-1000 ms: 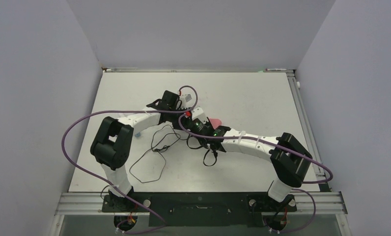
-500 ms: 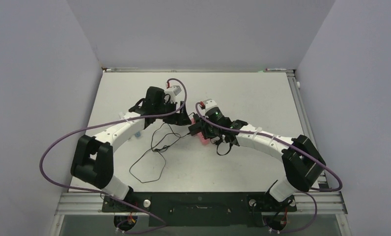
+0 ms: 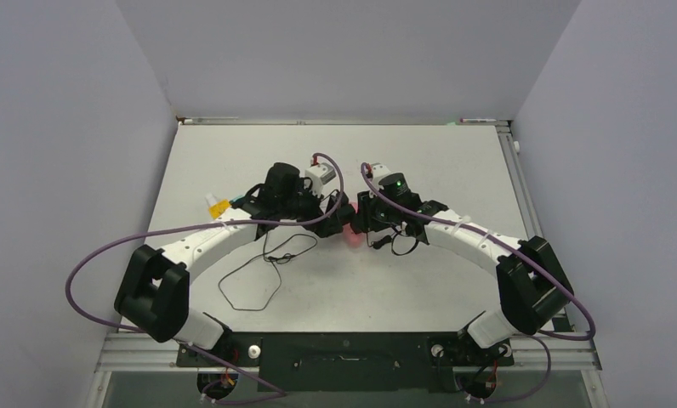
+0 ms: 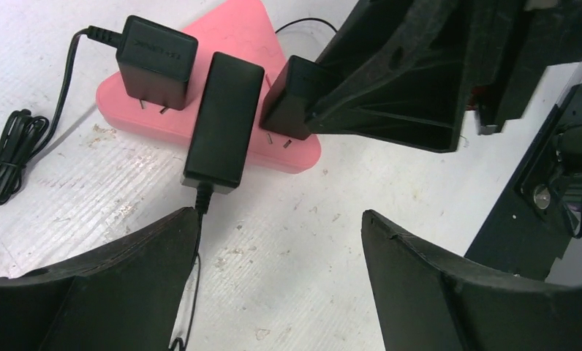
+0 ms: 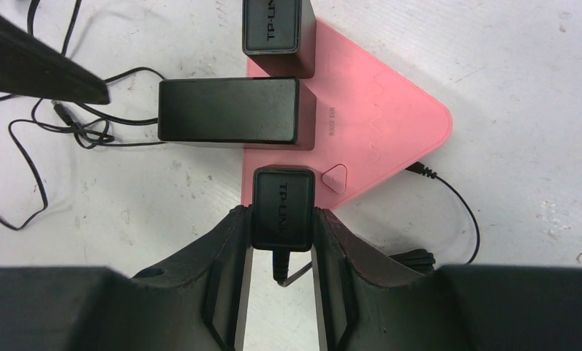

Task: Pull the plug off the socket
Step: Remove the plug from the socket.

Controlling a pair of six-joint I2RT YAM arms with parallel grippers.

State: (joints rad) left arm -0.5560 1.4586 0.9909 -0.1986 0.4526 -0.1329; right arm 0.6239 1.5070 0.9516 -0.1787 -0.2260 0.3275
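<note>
1. Nearest me, both arms rise from their bases at the table's near edge. They bend inward in white links and black joints, each trailing a purple cable (image 3: 105, 246), and meet near the middle like two halves of an arch.
2. A loose thin black wire (image 3: 250, 285) lies in slack loops on the white, scuffed table (image 3: 454, 170), just inside the left arm's curve.
3. The left gripper (image 4: 279, 219) hovers low over the table just short of the socket. Its matte black jaws are spread wide with nothing between them.
4. The right gripper (image 5: 283, 219) reaches in from the other side, and its jaws are clamped on the two sides of a small black plastic plug (image 5: 283, 191). The plug is boxy, with pale lettering on its back.
5. That plug sits at one corner of the pink triangular plastic socket block (image 5: 390, 124), which lies flat on the table between the two grippers. From the left wrist I see short empty slots in the pink face beside the plug's body.
6. A long black rectangular adapter (image 5: 229, 110) stands just beside the held plug on the same pink face, crowding that side. Past it stands a second small black plug (image 5: 273, 25).
7. A thin black lead (image 5: 449, 197) leaves the block's edge and curls across the table.
8. By the left arm's forearm lies a small yellow object (image 3: 219, 204), too small for me to identify.
9. Farthest off, plain grey walls (image 3: 335, 51) close in the table.
</note>
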